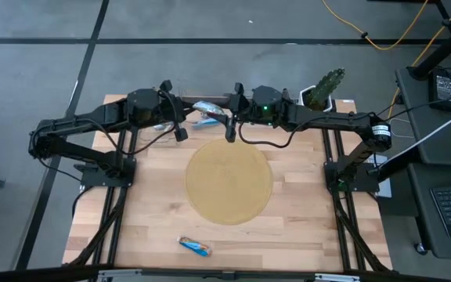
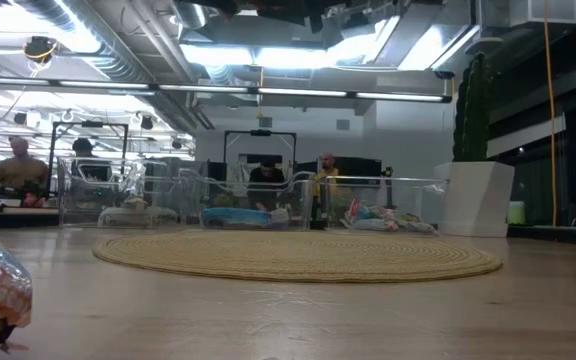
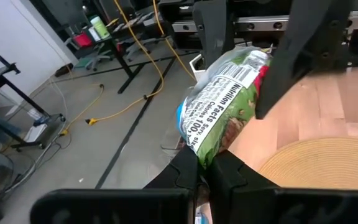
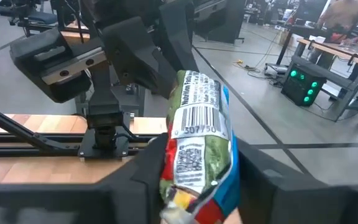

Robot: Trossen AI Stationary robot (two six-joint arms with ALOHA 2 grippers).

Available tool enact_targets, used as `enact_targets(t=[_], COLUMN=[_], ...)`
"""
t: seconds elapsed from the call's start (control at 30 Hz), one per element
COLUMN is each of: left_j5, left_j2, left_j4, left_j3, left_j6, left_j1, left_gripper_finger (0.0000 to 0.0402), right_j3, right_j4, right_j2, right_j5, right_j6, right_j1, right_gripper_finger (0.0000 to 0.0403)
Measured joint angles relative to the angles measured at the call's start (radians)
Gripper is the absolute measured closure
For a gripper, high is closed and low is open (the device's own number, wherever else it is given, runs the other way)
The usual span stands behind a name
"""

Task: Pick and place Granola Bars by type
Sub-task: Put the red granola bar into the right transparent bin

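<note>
Bins [image 2: 236, 196] beyond the round mat [image 2: 298, 256] hold wrapped granola bars [image 2: 382, 221].

Shiny wrapped granola bar, green/white/blue crinkled foil with barcode and nutrition panel [image 4: 197, 143]: held off the table at top centre of the high view [image 1: 208, 110], between the two arms. In the left wrist view it [image 3: 225, 106] sits centre frame, tilted lower-left to upper-right, label text facing the camera. In the right wrist view it stands near upright, centre frame, red patch at the lower end.

Second bar, blue shiny wrapper with orange/red end [image 1: 195, 247]: lies flat on the wood at bottom centre of the high view, slanted, well apart from the first.
</note>
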Motion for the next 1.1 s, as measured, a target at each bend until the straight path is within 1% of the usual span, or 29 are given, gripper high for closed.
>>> enact_targets(t=[0.13,0.23,0.33,0.4,0.5,0.63,0.77,0.83,0.97,1.1], left_j5=[0.001,0.004,0.020,0.023,0.026,0.017,-0.062,-0.108,-0.172,-0.209], left_j2=[0.000,0.000,-0.001,-0.006,-0.026,-0.065,-0.095,-0.104,-0.105,-0.085], left_j4=[-0.001,-0.016,-0.042,-0.055,-0.073,-0.094,-0.118,-0.122,-0.122,-0.113], left_j3=[0.000,0.000,0.000,0.000,0.000,0.026,0.052,0.052,0.052,0.052], left_j6=[0.007,0.009,0.008,0.008,0.008,0.007,-0.006,-0.007,-0.029,-0.058], left_j1=[0.000,0.000,0.000,0.000,0.000,0.000,0.000,0.000,0.002,0.019], left_gripper_finger=[0.0393,0.0378,0.0359,0.0345,0.0322,0.0290,0.0266,0.0259,0.0254,0.0256], right_j3=[0.000,0.000,0.000,0.000,0.000,0.000,0.000,0.001,0.002,0.002], right_j4=[0.000,-0.001,-0.005,-0.005,-0.003,-0.059,-0.197,-0.255,-0.414,-0.548], right_j2=[0.000,0.000,0.000,0.000,-0.001,-0.036,-0.111,-0.161,-0.258,-0.316], right_j5=[0.000,0.000,-0.001,-0.001,0.006,0.073,0.171,0.198,0.197,0.182], right_j6=[0.000,0.000,0.014,0.042,0.069,0.053,0.024,0.029,0.101,0.098], right_j1=[0.000,0.000,0.000,0.000,0.000,-0.009,-0.046,-0.072,-0.141,-0.189], right_gripper_finger=[0.0300,0.0334,0.0356,0.0361,0.0357,0.0357,0.0365,0.0366,0.0357,0.0363])
